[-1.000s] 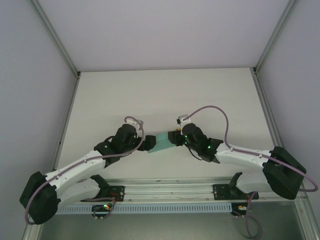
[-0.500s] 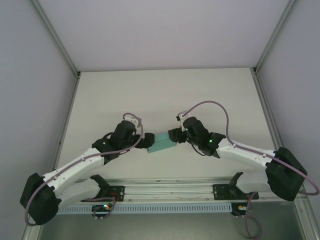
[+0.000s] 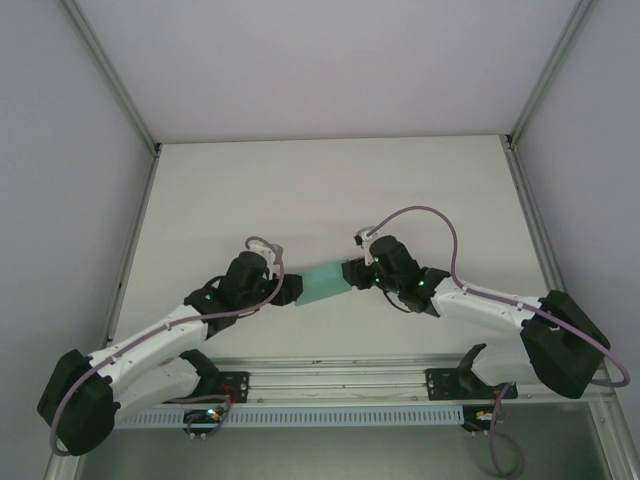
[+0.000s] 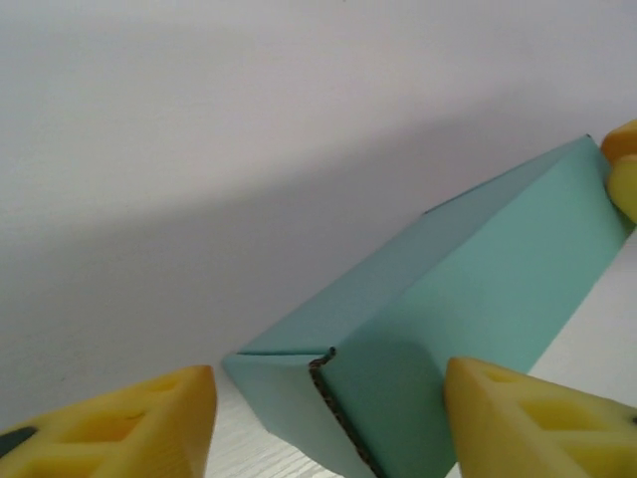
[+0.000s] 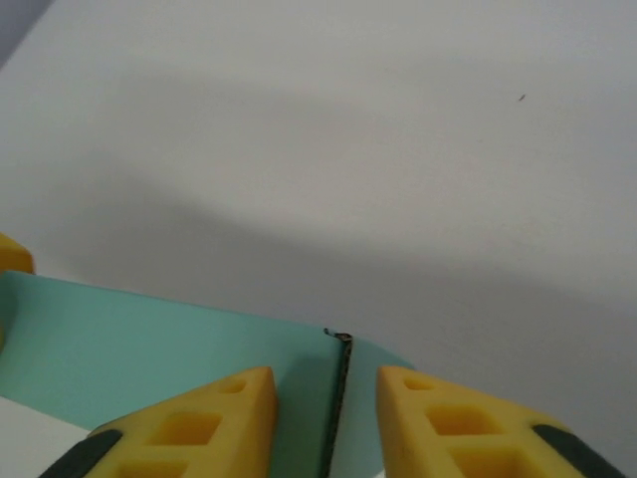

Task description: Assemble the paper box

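You find the paper box (image 3: 323, 284) folded into a long teal block in the near half of the bench (image 3: 330, 180). It lies about midway between the left and right edges, nearer to the near edge than to the far one. It lies across between the two arms, and each arm meets one end of it. The left gripper (image 3: 291, 290) is at the left end of the box and the right gripper (image 3: 352, 274) is at the right end. In the left wrist view the yellow fingers (image 4: 528, 423) of the left gripper are spread wide, and the near end of the box sits between them. The finger on the right of this view is against the teal face. On the other side a gap of bare bench shows between the finger and the corner of the box, so this pincer surrounds the end but does not clamp it. The raw cardboard edge of a seam shows at this end. In the right wrist view the fingers (image 5: 199, 423) of the right gripper stand close together, with only a narrow slot between the tips. The dark seam edge of the box runs up through this slot. You cannot tell from these views whether these fingers really press the card or only lie over it.
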Action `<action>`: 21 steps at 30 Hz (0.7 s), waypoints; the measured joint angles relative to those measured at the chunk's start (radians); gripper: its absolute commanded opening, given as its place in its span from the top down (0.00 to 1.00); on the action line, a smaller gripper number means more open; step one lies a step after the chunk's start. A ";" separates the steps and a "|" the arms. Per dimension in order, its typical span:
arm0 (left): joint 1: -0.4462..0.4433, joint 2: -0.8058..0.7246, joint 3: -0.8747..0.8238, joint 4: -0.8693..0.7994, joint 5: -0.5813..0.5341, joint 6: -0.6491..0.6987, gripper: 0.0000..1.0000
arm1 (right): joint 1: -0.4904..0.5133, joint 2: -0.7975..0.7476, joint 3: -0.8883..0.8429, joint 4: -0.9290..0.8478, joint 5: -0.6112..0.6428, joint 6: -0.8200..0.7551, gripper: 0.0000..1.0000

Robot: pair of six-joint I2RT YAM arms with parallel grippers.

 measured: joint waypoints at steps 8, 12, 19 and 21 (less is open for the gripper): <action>0.001 0.000 -0.024 0.068 0.024 -0.009 0.58 | -0.007 -0.009 -0.055 0.107 -0.016 0.080 0.80; 0.001 0.006 -0.023 0.072 0.023 -0.003 0.45 | -0.006 -0.033 -0.053 0.059 -0.016 0.069 0.70; 0.006 0.029 0.032 0.000 0.008 0.049 0.03 | -0.007 -0.050 0.075 -0.146 -0.008 -0.047 0.38; 0.006 0.030 0.056 -0.025 -0.003 0.063 0.00 | -0.009 -0.050 0.124 -0.183 -0.014 -0.099 0.28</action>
